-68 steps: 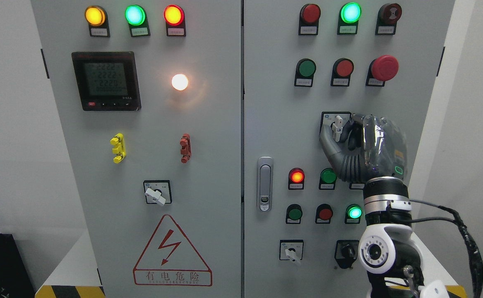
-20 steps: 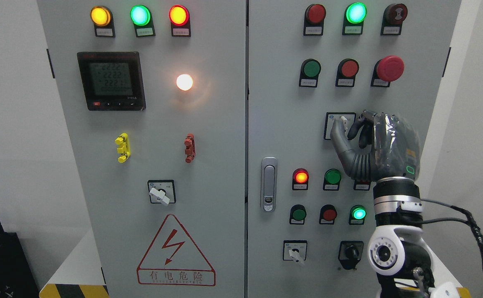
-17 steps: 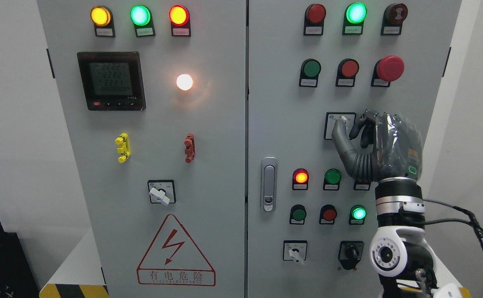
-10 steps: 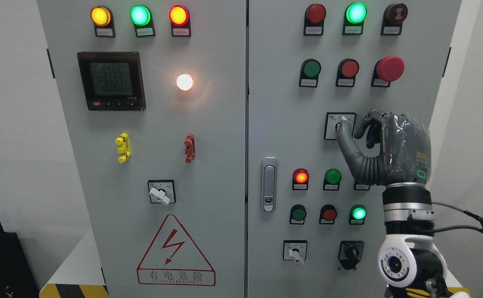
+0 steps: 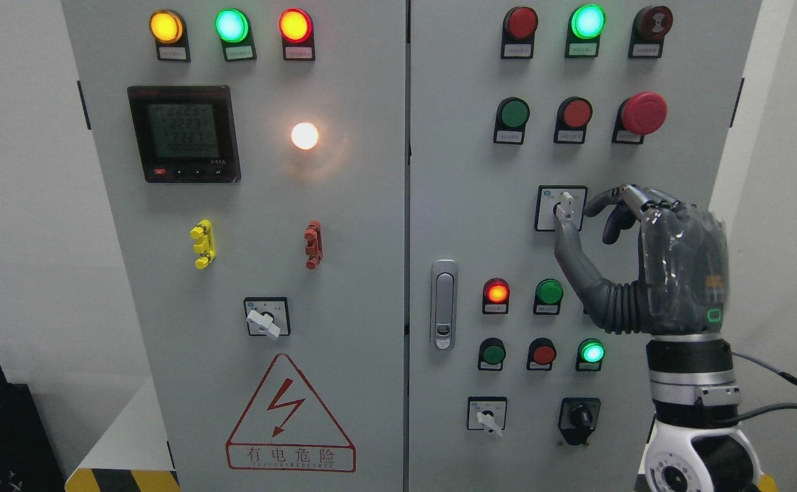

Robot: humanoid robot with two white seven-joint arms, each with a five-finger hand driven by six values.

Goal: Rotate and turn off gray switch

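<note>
Right hand (image 5: 651, 263): up at the right door of the control cabinet (image 5: 453, 225), arm rising from the lower right corner; fingers loosely curled and parted, gripping nothing.
Thumb (image 5: 569, 249): stretched up and left, its tip just under the gray switch (image 5: 563, 206); touching or a hair short, can't tell.
Index finger (image 5: 603, 201): arched over to the right of the handle, clear of it.
Gray switch: sits in a square black-framed plate in the middle of the right door, below the red mushroom button (image 5: 642, 113); pale handle close to upright, tipped slightly right at the top.
Lamps: green pilot light (image 5: 585, 20) glowing at the top of the right door, small red one (image 5: 496, 292) lit lower down, left of the wrist.
Left door: digital meter (image 5: 184, 132) showing digits, white lamp (image 5: 304, 135) bright beside it.
</note>
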